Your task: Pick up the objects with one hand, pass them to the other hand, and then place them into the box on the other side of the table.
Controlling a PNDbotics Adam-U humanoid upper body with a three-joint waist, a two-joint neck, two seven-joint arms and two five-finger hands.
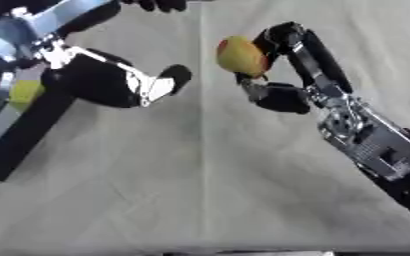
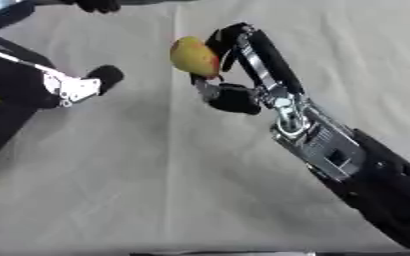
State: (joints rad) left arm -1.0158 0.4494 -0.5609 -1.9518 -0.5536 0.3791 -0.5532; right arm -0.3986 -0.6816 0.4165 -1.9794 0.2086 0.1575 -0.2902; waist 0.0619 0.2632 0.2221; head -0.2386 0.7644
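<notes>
Nearest to me lay the pale cloth-covered table (image 1: 200, 200), creased and bare across its near half. Over it my right arm ran up from the lower right corner, silver plates at the wrist, to my right hand (image 1: 283, 97). That hand was closed on the rounded yellow fruit with a red-orange blush (image 1: 242, 56) — a mango or something like it, I judged. My long fingers (image 1: 306, 47) arched over its far side and the thumb pinched from beneath, so the fruit hung above the cloth, touching nothing else.

Further left, across a strip of open table, my left hand (image 1: 147, 82) reached in from the upper left. Its fingers were held out rather than curled, one dark tip pointing toward the fruit, and it held nothing. The two hands were near but still apart.

Beyond the left hand, at the left edge, a long dark slab (image 1: 25, 135) slanted across the table, with a patch of yellow (image 1: 25, 92) beside it. I could not tell whether this belonged to the box. At the far edge a dark shape (image 1: 160, 5) showed, too little of it to name.

I took this to be the hand-over — fruit lifted, not yet passed. The next move called for closing the gap, letting the left fingers wrap the fruit's free side, and releasing only once they held it.
</notes>
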